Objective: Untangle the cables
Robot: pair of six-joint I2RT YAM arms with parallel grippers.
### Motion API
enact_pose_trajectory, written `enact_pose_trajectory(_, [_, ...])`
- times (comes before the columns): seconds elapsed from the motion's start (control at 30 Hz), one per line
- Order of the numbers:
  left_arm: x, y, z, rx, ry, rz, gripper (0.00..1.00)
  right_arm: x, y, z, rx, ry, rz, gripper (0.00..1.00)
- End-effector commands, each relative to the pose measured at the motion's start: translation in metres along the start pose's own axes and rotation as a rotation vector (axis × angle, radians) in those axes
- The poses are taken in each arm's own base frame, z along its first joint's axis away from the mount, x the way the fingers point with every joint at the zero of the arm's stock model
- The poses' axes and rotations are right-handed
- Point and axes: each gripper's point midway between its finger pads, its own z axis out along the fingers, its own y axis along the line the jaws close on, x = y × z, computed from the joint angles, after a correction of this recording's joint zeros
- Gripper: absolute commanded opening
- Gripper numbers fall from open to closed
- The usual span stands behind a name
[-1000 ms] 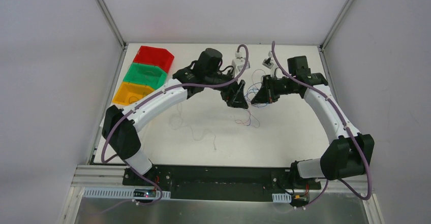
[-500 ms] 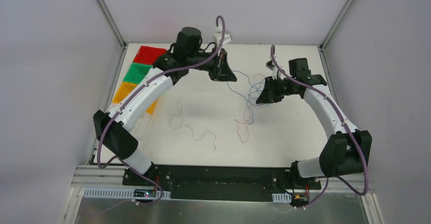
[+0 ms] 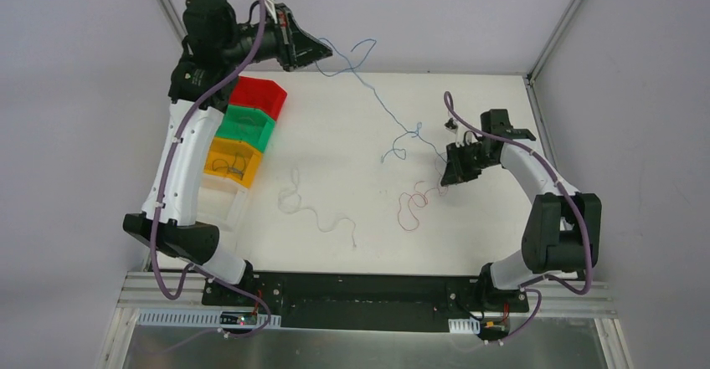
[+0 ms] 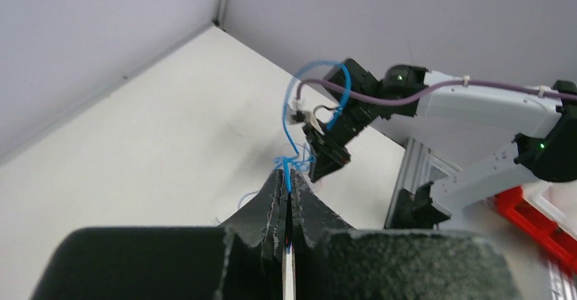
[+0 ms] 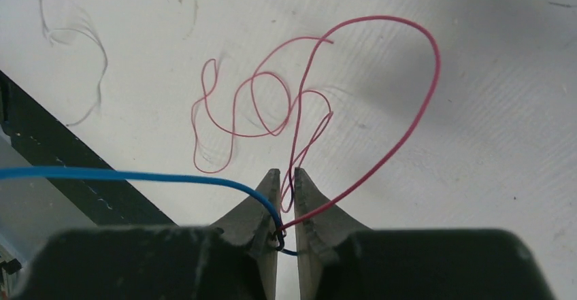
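Nearest, the white cable (image 3: pixel 318 214) lies loose and curly on the table (image 3: pixel 335 135); beyond it the red cable (image 5: pixel 381 18) curls on the surface; the right gripper (image 5: pixel 286 172) has its jaws almost together, with this cable and the blue cable (image 5: pixel 136 173) caught in the narrow gap; the blue one climbs to the far left, pinched in the fully closed left gripper (image 4: pixel 288 177), held high.

Plain grey walls (image 3: pixel 75 93) rise behind and on both sides of the white table (image 3: pixel 335 135); aluminium posts (image 3: pixel 568 17) stand at its far corners.
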Motion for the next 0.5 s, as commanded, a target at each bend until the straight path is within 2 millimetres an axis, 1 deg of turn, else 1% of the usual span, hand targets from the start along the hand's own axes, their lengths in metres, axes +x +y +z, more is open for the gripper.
enact_pose_trajectory(0.0, [-0.054,-0.016,-0.039,-0.035,-0.122,0.073,0.0,0.022,-0.021,0.001,0.046,0.075,-0.033,0.14])
enact_pose_trajectory(0.07, [-0.072,-0.012,-0.052,-0.076,-0.164,0.091,0.0,0.03,-0.028,0.002,0.059,0.101,-0.031,0.12])
enact_pose_trajectory(0.13, [-0.087,-0.008,-0.067,-0.12,-0.204,0.111,0.0,0.039,-0.035,0.004,0.075,0.134,-0.026,0.06])
enact_pose_trajectory(0.2, [-0.099,0.0,-0.082,-0.176,-0.24,0.124,0.0,0.045,-0.041,0.005,0.087,0.155,-0.022,0.01])
enact_pose_trajectory(0.23, [-0.103,0.006,-0.089,-0.211,-0.257,0.123,0.0,0.048,-0.043,0.006,0.091,0.164,-0.018,0.0])
enact_pose_trajectory(0.33, [-0.109,0.029,-0.113,-0.322,-0.297,0.095,0.0,0.053,-0.048,0.007,0.105,0.184,-0.01,0.0])
enact_pose_trajectory(0.47, [-0.11,0.058,-0.146,-0.462,-0.342,0.048,0.0,0.06,-0.055,0.008,0.139,0.217,-0.003,0.0])
